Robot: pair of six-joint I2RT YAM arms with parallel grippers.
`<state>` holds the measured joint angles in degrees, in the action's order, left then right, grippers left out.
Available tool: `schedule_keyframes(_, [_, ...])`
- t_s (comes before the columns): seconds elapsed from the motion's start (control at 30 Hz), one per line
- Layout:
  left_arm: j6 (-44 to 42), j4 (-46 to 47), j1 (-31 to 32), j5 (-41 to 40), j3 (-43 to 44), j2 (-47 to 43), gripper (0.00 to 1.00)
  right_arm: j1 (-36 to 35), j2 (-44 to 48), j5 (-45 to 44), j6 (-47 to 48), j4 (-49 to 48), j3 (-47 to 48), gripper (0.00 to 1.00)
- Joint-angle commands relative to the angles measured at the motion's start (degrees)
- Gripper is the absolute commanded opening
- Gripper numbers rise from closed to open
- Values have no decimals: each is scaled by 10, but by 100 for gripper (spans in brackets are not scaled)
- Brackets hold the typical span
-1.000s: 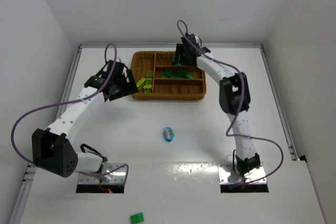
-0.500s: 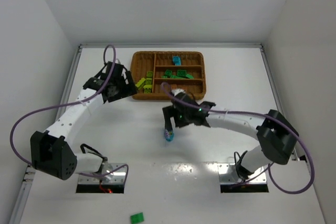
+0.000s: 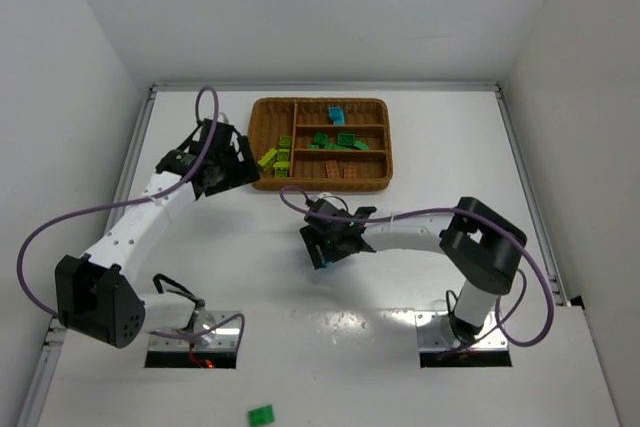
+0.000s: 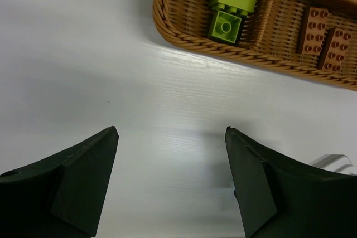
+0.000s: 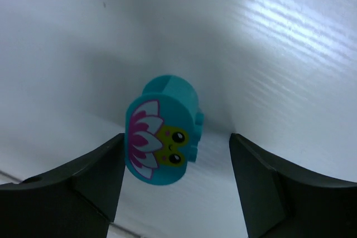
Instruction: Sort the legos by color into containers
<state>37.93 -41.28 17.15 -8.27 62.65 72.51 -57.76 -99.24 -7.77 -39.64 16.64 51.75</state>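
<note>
A teal-blue rounded brick with a printed flower-and-frog face lies on the white table between the open fingers of my right gripper; in the top view the gripper sits over it mid-table. The brown wicker tray at the back holds lime bricks in its narrow left section, a teal brick, dark green bricks and orange-brown bricks in the long sections. My left gripper is open and empty just left of the tray; its wrist view shows lime bricks and orange-brown bricks.
A dark green brick lies on the table at the bottom, in front of the arm bases. The tray's near-left corner is close ahead of the left gripper. White walls enclose the table on three sides.
My right arm swung from the tray's back section down to mid-table and now straddles the teal rounded brick. The left arm has barely moved.
</note>
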Motion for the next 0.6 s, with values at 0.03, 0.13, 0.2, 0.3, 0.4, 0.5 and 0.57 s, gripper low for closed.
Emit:
schedule_keyframes(0.03, [-6, 2, -6, -4, 11, -18, 84, -6, -11, -33, -1, -39, 36, 65])
schedule_keyframes(0.13, [-6, 2, -6, -4, 11, -12, 84, -6, -11, -61, -6, -34, 52, 44])
schedule_keyframes(0.2, [-6, 2, -6, -4, 11, -12, 84, -1, -2, -79, -14, -11, 67, 32])
schedule_keyframes(0.3, [-12, 2, -6, -4, 16, -12, 84, 32, 33, -122, -15, 39, 83, 23])
schedule_keyframes(0.4, [-18, 2, -6, -4, 21, -12, 84, 75, 83, -153, -1, 53, 88, 23])
schedule_keyframes(0.5, [-30, 2, -6, -17, 38, 7, 84, 157, 85, -139, 11, 44, 124, 23])
schedule_keyframes(0.57, [-35, -3, -6, -17, 45, 14, 84, 213, 61, -139, 28, 49, 178, 23])
